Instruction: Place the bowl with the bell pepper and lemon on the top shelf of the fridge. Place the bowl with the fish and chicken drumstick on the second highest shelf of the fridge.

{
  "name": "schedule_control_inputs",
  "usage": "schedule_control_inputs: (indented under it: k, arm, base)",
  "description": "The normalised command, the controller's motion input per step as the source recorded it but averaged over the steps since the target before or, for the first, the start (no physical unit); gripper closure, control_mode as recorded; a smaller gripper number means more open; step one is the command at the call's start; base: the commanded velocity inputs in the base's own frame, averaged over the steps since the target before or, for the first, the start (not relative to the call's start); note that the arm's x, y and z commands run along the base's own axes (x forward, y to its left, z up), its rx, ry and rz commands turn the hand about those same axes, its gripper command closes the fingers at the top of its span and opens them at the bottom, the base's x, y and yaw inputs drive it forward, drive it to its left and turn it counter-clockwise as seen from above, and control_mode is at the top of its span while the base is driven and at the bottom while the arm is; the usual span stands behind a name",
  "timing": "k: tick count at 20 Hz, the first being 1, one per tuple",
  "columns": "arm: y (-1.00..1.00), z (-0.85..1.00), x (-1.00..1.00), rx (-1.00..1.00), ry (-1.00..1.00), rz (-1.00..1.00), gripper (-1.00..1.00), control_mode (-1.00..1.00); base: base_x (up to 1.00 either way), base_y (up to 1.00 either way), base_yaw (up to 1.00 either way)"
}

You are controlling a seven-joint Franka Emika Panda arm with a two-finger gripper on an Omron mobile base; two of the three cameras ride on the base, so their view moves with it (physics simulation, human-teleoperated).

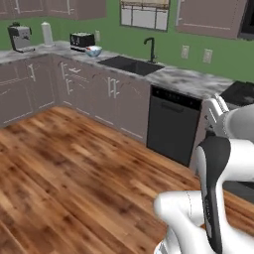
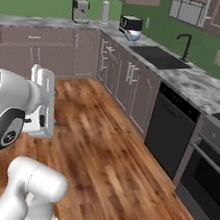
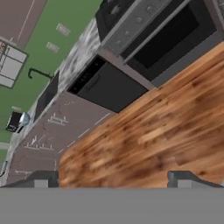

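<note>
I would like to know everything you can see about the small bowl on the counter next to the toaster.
The small bowl is round and pale blue-white, glossy as if ceramic or glass, and darker toward its foot. It stands upright on the marbled grey counter, directly in front of the black toaster, close to it or touching; the pictures do not settle which. It lies between the coffee machine and the sink. The right base view shows it too. Its contents are too small to tell.
</note>
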Motion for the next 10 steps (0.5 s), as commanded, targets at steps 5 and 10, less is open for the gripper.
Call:
schedule_control_inputs:
  k: [5, 10]
  arm:
    - [0.0, 0.0, 0.0, 0.0, 0.0, 0.0, -1.0, 1.0]
    - [0.0, 0.0, 0.0, 0.0, 0.0, 0.0, -1.0, 1.0]
  base:
    - [1.0, 0.1, -0.11]
    - [1.0, 0.27, -0.22]
